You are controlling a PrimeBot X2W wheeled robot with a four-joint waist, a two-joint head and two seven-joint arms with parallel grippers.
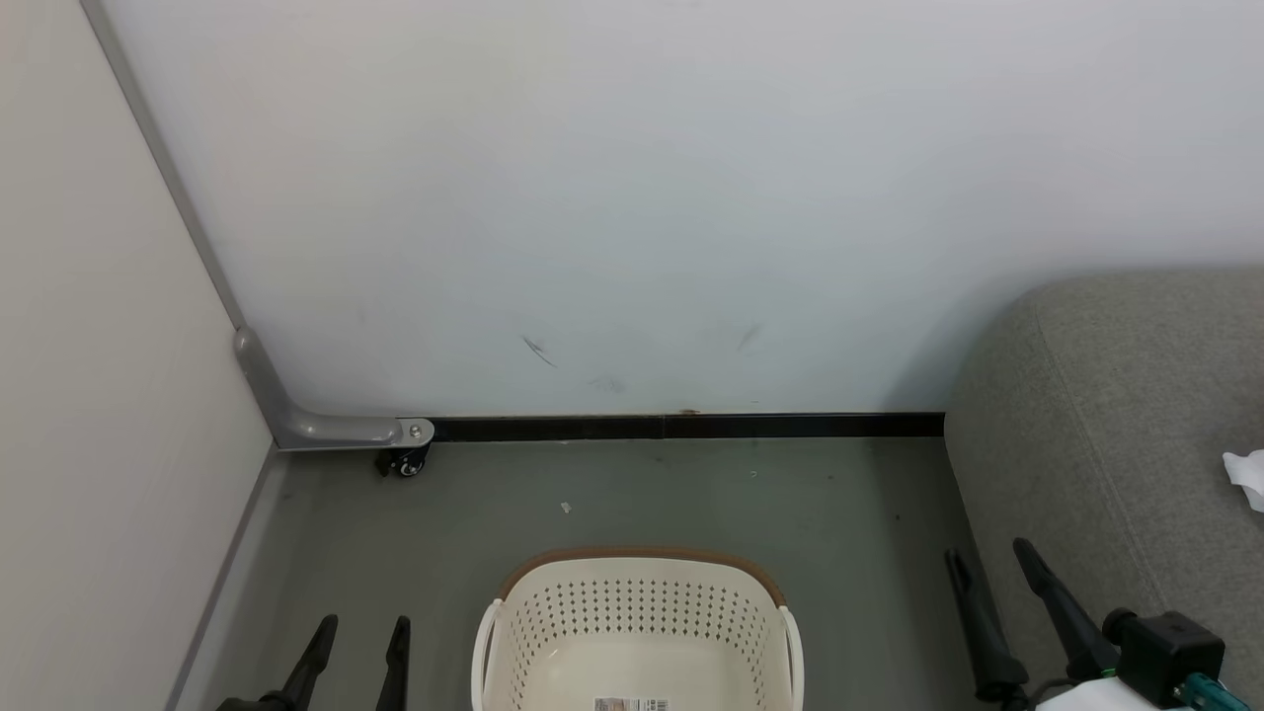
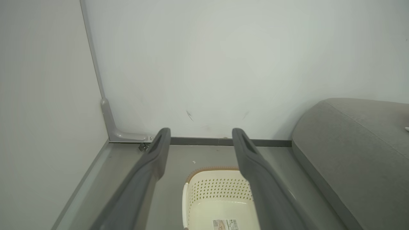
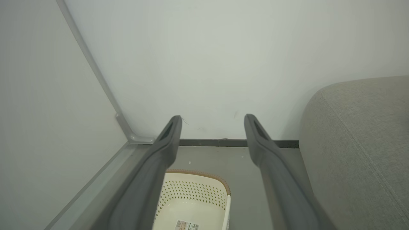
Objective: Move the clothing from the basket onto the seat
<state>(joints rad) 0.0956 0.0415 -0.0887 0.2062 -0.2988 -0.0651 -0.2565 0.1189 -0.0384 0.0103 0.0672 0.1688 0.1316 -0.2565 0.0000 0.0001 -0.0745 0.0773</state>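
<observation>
The cream basket [image 1: 632,604] with its brown rim stands on the floor at the bottom centre, and the part of its inside that I see holds a paper label [image 1: 630,704]. The clothing is mostly out of view. My left gripper [image 1: 365,622] is open, low, left of the basket. My right gripper [image 1: 987,551] is open between the basket and the grey seat [image 1: 1106,415]. The left wrist view shows the left gripper [image 2: 201,131] left of the basket [image 2: 217,191], away from the seat [image 2: 358,143]. In the right wrist view the right gripper [image 3: 213,117] hangs between the basket [image 3: 191,191] and seat [image 3: 361,134].
A white wall [image 1: 632,197] with a black baseboard [image 1: 691,427] closes the far side. A pale panel [image 1: 89,395] runs down the left, with a grey bracket and caster [image 1: 405,462] at the corner. A small white piece [image 1: 1246,476] of the clothing lies on the seat's right edge.
</observation>
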